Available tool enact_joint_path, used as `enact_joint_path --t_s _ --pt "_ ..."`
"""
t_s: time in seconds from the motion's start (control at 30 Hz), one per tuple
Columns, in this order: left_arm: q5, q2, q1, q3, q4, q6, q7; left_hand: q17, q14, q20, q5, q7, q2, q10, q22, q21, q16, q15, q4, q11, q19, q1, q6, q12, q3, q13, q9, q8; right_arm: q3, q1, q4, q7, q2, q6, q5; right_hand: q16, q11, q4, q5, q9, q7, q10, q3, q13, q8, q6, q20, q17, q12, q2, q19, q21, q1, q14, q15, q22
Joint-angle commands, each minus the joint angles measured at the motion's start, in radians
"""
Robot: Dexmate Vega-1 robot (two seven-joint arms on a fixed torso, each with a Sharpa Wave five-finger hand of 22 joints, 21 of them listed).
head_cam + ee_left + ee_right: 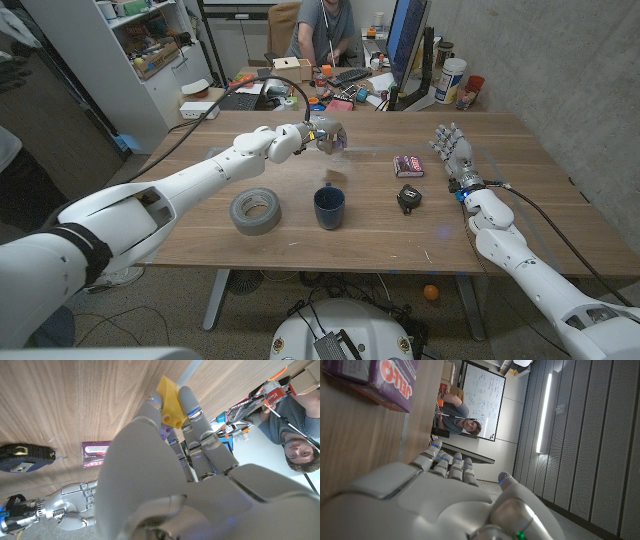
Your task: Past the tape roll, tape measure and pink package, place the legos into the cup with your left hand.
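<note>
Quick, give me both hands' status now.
Left hand: holding a yellow lego in its fingertips, raised above the table beyond the cup.
Right hand: open, holding nothing, beside the pink package.

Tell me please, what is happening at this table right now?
The robot's left hand holds a yellow lego up over the table, behind the dark blue cup, not yet above it. The tape roll, the tape measure and the pink package lie untouched around the cup. The right hand waits with fingers apart near the package, holding nothing. A person sits behind the table.
</note>
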Motion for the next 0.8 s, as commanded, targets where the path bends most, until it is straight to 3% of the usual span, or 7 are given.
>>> enact_joint_path --t_s 0.03,0.8 --pt "-0.038 0.038 0.062 -0.078 -0.101 -0.001 0.063 0.22 0.087 -0.088 0.008 0.072 0.096 0.051 0.003 0.013 -0.006 -0.228 0.002 -0.042 -0.01 0.112 0.085 0.004 -0.001 0.085 0.002 -0.002 0.005 -0.022 -0.046 -0.023 -0.016 -0.004 -0.009 0.003 -0.004 -0.004 0.01 0.003 0.001 0.007 -0.004 0.004 0.002 0.01 0.004 0.001 0.006 0.015 0.004 0.004 0.008 0.006 0.005 0.005" --pt "-0.162 0.084 0.18 -0.198 -0.208 -0.086 0.128 0.227 0.107 -0.086 0.012 0.071 0.093 0.062 0.01 0.063 -0.023 -0.23 -0.001 -0.046 -0.026 0.136 0.101 0.001 0.0 0.102 0.005 -0.016 0.012 -0.084 -0.158 -0.081 -0.047 -0.017 -0.034 0.003 -0.004 -0.004 0.011 0.004 0.0 0.009 -0.006 0.004 0.002 0.011 0.006 0.002 0.006 0.016 -0.001 0.002 0.008 0.006 0.004 0.005"
